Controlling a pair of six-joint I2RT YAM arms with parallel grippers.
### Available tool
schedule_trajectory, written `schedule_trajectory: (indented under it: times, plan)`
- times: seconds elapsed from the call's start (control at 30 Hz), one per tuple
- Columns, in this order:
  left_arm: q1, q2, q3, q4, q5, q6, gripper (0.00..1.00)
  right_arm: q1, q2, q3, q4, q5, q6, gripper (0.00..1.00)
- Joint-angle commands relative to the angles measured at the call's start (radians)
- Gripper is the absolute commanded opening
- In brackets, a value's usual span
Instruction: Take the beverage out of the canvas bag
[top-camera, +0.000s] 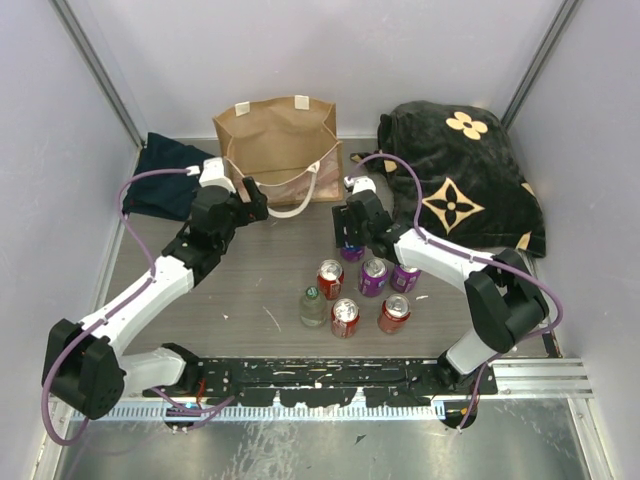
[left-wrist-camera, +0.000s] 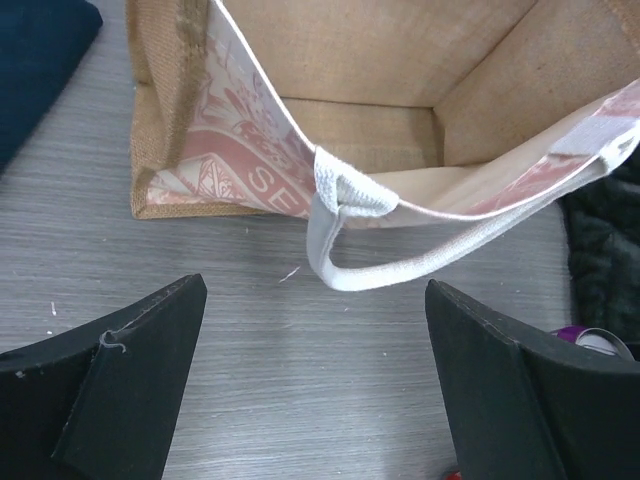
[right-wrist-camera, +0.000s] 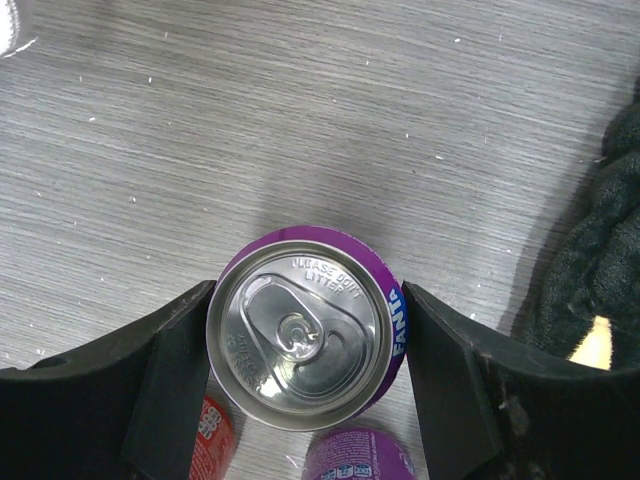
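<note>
The canvas bag (top-camera: 275, 140) stands open at the back of the table, its cream handle (top-camera: 300, 200) hanging forward. In the left wrist view the bag (left-wrist-camera: 370, 130) shows a bare tan inside; no drink shows in it. My left gripper (top-camera: 255, 200) is open and empty just in front of the bag, with its fingers either side of bare table (left-wrist-camera: 315, 290) below the handle (left-wrist-camera: 400, 265). My right gripper (top-camera: 350, 245) is shut on an upright purple Fanta can (right-wrist-camera: 305, 340), both fingers against its sides, right of the bag's front.
Red cans (top-camera: 330, 278) (top-camera: 345, 316) (top-camera: 394, 313), purple cans (top-camera: 372, 276) (top-camera: 405, 277) and a green bottle (top-camera: 313, 306) stand grouped near the middle of the table. A black flowered blanket (top-camera: 460, 180) lies at the back right, and a navy cloth (top-camera: 165, 180) at the back left.
</note>
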Motion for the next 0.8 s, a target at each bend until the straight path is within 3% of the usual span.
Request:
schedule_trajectory:
  times: [0.0, 0.3, 0.57, 0.77]
  plan:
    - [0.001, -0.047, -0.025, 0.026, -0.023, 0.037, 0.98, 0.002, -0.022, 0.005, 0.154, 0.005, 0.019, 0.46]
    - [0.001, -0.073, -0.026, 0.000, -0.077, 0.081, 0.98, 0.026, -0.062, -0.025, 0.152, 0.057, 0.006, 1.00]
    - [0.001, -0.056, 0.026, -0.074, -0.151, 0.117, 0.98, 0.027, -0.141, 0.027, 0.128, 0.148, -0.022, 1.00]
    - [0.012, -0.119, -0.019, -0.003, -0.133, 0.225, 0.98, -0.037, -0.199, 0.086, 0.086, 0.228, -0.048, 1.00]
